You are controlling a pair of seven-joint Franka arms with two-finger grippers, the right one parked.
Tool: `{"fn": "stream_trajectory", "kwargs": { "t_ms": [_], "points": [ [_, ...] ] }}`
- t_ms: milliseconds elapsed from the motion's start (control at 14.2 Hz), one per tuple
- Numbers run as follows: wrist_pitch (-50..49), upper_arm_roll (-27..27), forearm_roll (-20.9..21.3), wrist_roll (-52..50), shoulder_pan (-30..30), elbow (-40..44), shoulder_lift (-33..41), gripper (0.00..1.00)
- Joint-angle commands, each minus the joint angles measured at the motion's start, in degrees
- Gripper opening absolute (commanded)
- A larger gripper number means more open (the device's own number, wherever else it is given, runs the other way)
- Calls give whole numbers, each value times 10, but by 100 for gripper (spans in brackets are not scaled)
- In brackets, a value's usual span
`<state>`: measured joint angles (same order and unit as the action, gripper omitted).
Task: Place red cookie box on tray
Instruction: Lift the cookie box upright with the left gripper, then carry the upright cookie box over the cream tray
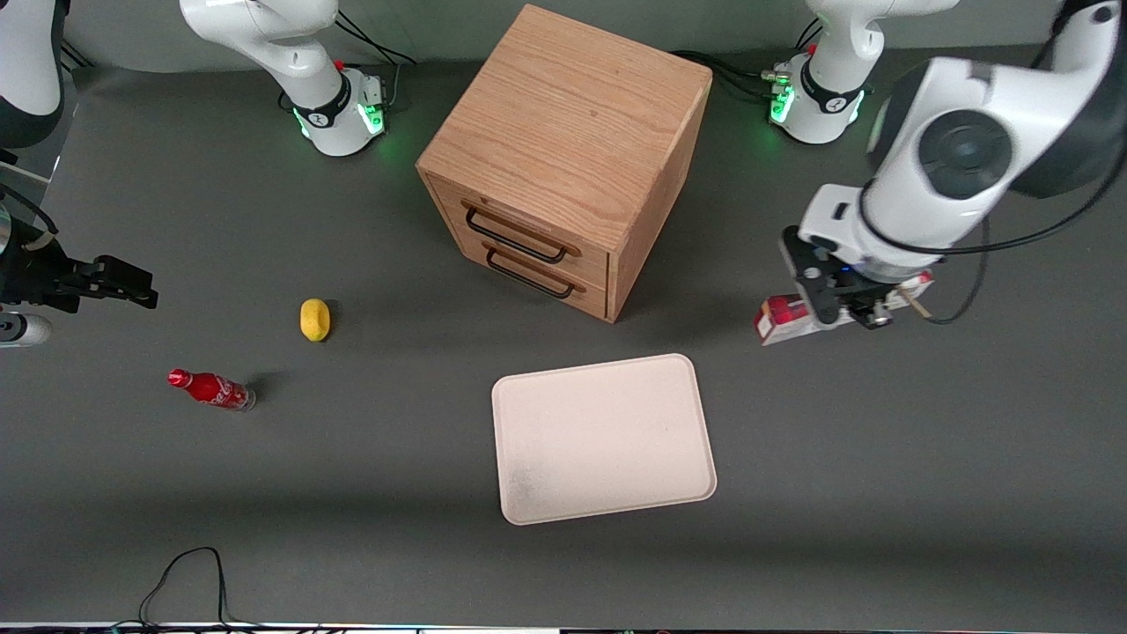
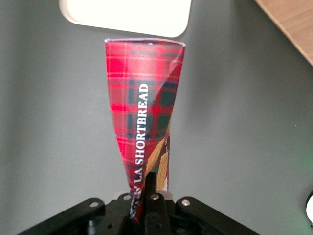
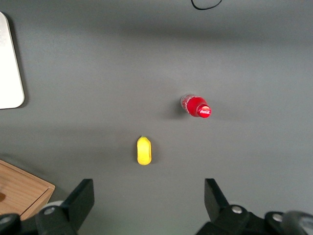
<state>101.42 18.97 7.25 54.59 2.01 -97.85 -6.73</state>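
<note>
— Looking at the front camera, where was your red cookie box (image 1: 780, 319) when you paused?

— You had it toward the working arm's end of the table, under the gripper (image 1: 847, 302), with the tray (image 1: 604, 438) well apart from it and nearer the front camera.

— Was the gripper holding it?

— Yes. In the wrist camera your fingers (image 2: 151, 186) were closed on one end of the red cookie box (image 2: 142, 107), and its long axis ran straight out from the gripper (image 2: 146, 193) toward the tray (image 2: 126, 17). It had left the table.

— And the arm's pose?

— Your wrist was bent low over the box, pointing down, beside the wooden cabinet (image 1: 563, 154).
</note>
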Motion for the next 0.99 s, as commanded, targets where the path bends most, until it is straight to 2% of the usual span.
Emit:
{"fn": "stream_trajectory", "kwargs": {
  "t_ms": [0, 423, 704, 915],
  "points": [
    [-43, 4, -31, 40, 40, 92, -24, 0],
    [-142, 4, -33, 39, 41, 250, -106, 0],
    [-162, 4, -33, 32, 38, 309, -145, 0],
    [-151, 5, -29, -49, 4, 334, -179, 0]
  ]
}}
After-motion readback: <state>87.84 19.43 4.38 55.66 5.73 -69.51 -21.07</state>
